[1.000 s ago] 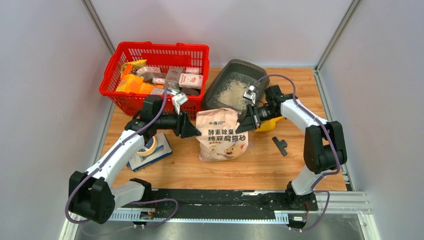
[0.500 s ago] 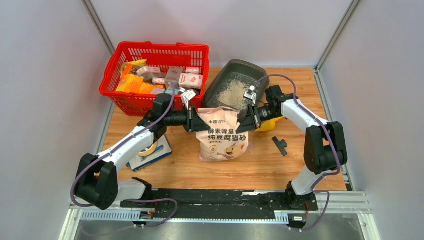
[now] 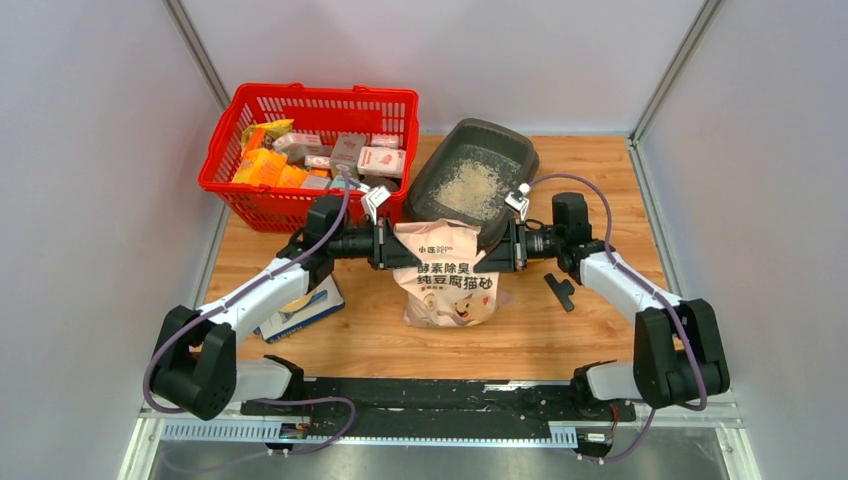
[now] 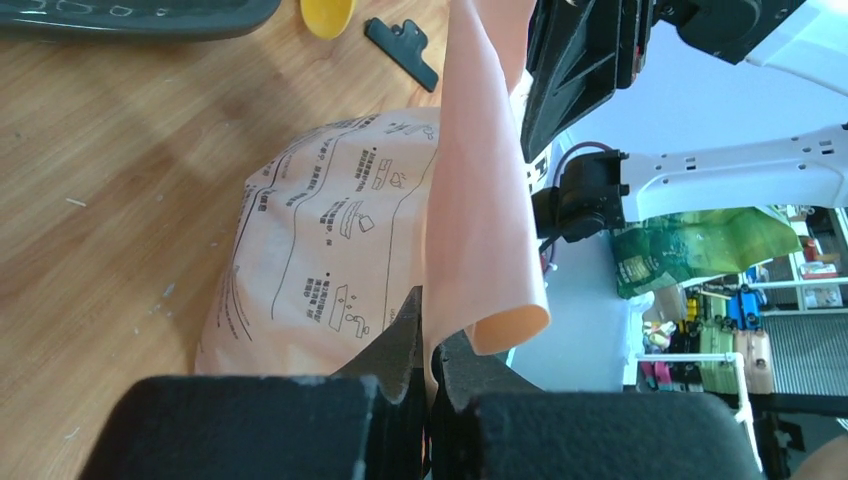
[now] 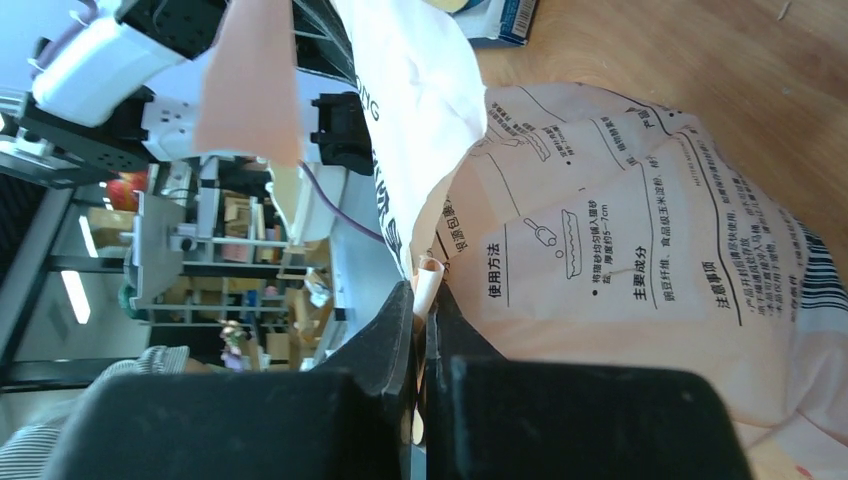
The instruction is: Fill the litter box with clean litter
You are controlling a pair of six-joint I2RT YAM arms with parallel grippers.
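Note:
The dark grey litter box (image 3: 432, 190) sits at the back centre, tilted against the basket, with a patch of pale litter (image 3: 468, 187) inside. In front of it stands the pink-beige bag (image 3: 448, 280). My left gripper (image 3: 393, 245) is shut on the bag's top left edge, and my right gripper (image 3: 497, 250) is shut on its top right corner. In the left wrist view the gripper (image 4: 430, 322) pinches a fold of the bag (image 4: 480, 220). The right wrist view shows the gripper (image 5: 420, 297) clamping a curled edge of the bag (image 5: 600, 260).
A red basket (image 3: 224, 160) full of packets stands at the back left, touching the litter box. A tape roll on a blue box (image 3: 300, 300) lies under the left arm. A black clip (image 3: 561, 290) lies right of the bag. A yellow scoop (image 4: 328, 14) lies by the litter box rim (image 4: 130, 15).
My left gripper moved right to the bag's top edge and shut on it. The right arm swung its elbow nearer while keeping its grip, uncovering more of the litter box.

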